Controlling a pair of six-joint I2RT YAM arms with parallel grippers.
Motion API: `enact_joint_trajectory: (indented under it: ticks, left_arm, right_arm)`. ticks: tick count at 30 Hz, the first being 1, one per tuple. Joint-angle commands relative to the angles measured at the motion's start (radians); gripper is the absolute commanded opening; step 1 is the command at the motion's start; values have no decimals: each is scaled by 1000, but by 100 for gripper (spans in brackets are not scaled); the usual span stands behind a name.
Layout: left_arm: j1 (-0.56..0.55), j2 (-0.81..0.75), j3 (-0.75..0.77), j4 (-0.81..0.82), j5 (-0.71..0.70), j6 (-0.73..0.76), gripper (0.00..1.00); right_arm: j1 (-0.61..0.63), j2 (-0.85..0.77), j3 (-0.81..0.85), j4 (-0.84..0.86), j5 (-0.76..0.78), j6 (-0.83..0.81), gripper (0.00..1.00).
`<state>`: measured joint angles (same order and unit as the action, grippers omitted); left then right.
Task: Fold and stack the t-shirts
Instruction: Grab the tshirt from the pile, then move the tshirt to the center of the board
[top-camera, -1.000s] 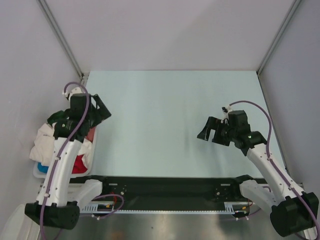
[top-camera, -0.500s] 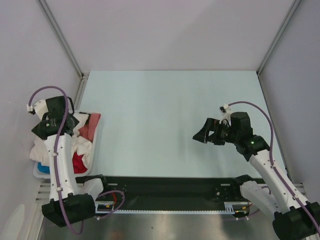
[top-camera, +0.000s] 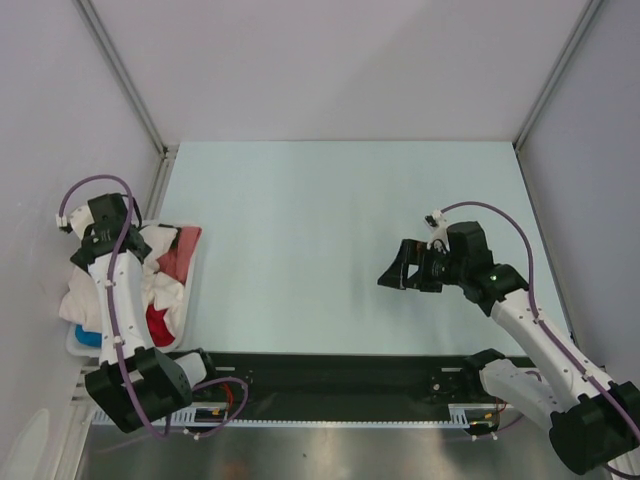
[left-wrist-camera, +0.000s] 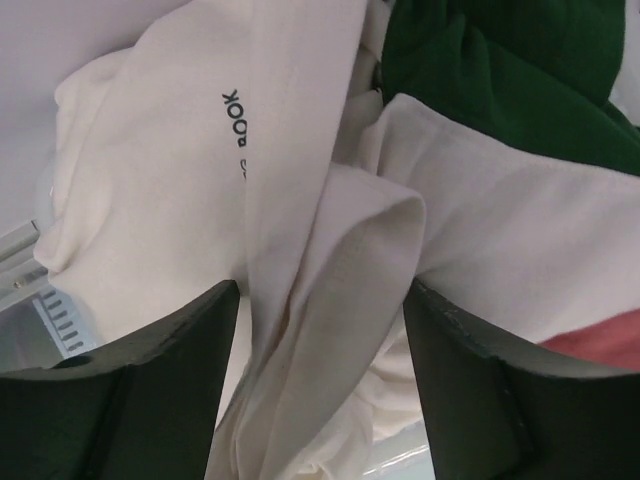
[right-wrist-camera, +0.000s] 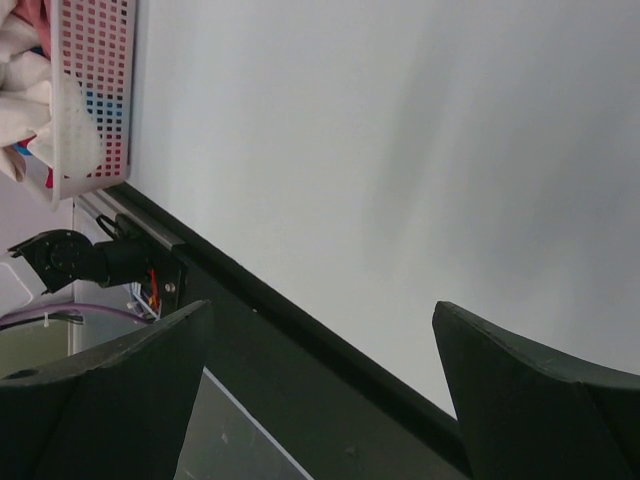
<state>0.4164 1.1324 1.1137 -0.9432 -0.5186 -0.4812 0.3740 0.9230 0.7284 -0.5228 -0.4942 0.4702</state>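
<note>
Well, the left gripper (left-wrist-camera: 320, 300) stands spread astride a cream t-shirt (left-wrist-camera: 180, 150) fold; better pinch deep before lifting. Meanwhile the right gripper (right-wrist-camera: 322, 310) gapes empty.

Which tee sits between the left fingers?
The cream-white tee with dark print: its fold lies between the left fingers. The red tee lies outside them.

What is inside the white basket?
A heap of t-shirts: a cream-white one with a dark green sleeve on top, a red one and a blue one peeking out below. Whatever lies at the bottom is covered.
</note>
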Motion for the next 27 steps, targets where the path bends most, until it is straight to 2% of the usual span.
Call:
enact_joint_trajectory:
  ticks: [1, 2, 4, 5, 7, 8, 9, 11, 15, 18, 19, 20, 21, 23, 27]
  left_arm:
    - [44, 12, -9, 64, 11, 24, 71]
    - [48, 7, -6, 66, 15, 20, 62]
    - [47, -17, 9, 63, 28, 12, 55]
    - [47, -28, 20, 61, 40, 10, 45]
    - [47, -69, 61, 50, 87, 10, 40]
    - [45, -85, 73, 46, 106, 4, 28]
    - [47, -107, 98, 46, 147, 4, 23]
    - [45, -161, 123, 43, 178, -2, 0]
    - [45, -261, 195, 81, 306, -20, 0]
    - [47, -354, 244, 262, 613, -22, 0]
    - [48, -371, 256, 378, 691, -66, 0]
    - [45, -381, 273, 436, 836, -98, 0]
    - [45, -390, 309, 493, 889, -137, 0]
    - [45, -375, 363, 637, 1019, -253, 1]
    - [-7, -245, 590, 816, 1149, -417, 0]
  right_arm:
    - [6, -13, 52, 0, 43, 16, 100]
    - [6, -18, 51, 4, 46, 24, 100]
    - [9, -21, 48, 15, 55, 44, 100]
    - [12, -15, 45, 20, 59, 48, 100]
    - [22, -6, 45, 33, 62, 57, 100]
    - [26, 2, 46, 38, 62, 59, 100]
    - [29, 22, 48, 41, 63, 59, 100]
    - [45, 40, 58, 47, 63, 58, 100]
    - [72, 80, 91, 40, 66, 44, 100]
    - [85, 99, 97, 41, 77, 41, 100]
    - [89, 111, 101, 40, 72, 41, 100]
    - [91, 115, 104, 38, 72, 41, 100]
    - [97, 119, 108, 37, 74, 41, 100]
    - [101, 123, 115, 40, 83, 45, 100]
    - [112, 119, 123, 67, 98, 71, 100]
